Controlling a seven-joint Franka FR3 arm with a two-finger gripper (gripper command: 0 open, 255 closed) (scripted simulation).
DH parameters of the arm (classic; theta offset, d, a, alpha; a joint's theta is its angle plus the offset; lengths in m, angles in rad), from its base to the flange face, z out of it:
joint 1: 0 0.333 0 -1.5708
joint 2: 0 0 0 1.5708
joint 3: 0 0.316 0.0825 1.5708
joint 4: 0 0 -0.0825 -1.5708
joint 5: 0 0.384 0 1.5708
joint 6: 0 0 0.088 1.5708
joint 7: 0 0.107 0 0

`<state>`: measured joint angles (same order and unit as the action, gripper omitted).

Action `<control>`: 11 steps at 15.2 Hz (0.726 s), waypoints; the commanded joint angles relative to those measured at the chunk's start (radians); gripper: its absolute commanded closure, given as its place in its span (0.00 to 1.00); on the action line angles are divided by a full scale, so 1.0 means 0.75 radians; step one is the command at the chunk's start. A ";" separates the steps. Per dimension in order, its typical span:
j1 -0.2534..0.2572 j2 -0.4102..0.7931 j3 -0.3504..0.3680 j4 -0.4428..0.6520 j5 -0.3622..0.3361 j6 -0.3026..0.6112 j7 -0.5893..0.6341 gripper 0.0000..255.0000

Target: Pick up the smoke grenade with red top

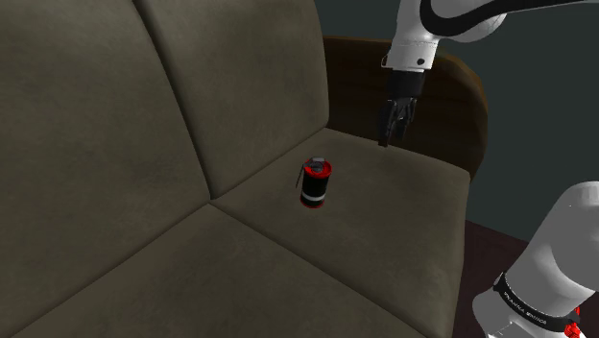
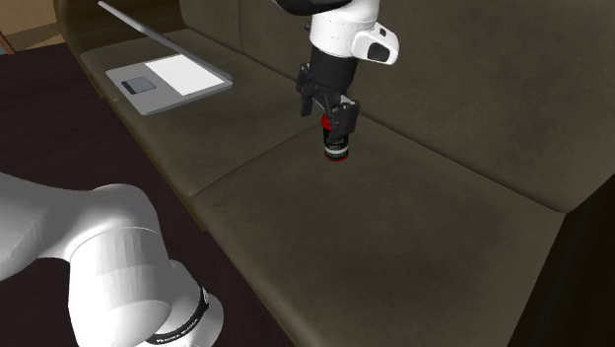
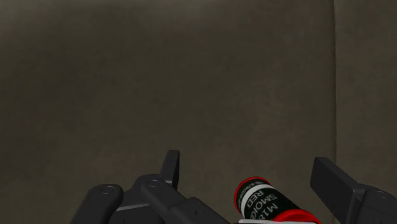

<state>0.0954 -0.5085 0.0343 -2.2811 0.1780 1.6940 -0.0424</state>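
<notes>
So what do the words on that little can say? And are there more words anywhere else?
"SMOKE": white letters on the black side of the smoke grenade, in the wrist view.
"RED": next to it on the same side.
A third line there looks like "M18", but it is partly cut off, so I'm not sure.
White lettering on the arm's black band: too small to read.
Laptop: no words to be read.

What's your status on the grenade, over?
Gripper open, above the sofa seat, holding nothing. Smoke grenade upright on the seat, untouched. Nothing between them; laptop well aside.
</notes>
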 commanded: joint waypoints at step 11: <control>0.134 0.539 0.045 0.346 0.183 0.202 -0.251 0.00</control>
<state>0.1861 -0.1472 0.0604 -2.0573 0.3035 1.8350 -0.2206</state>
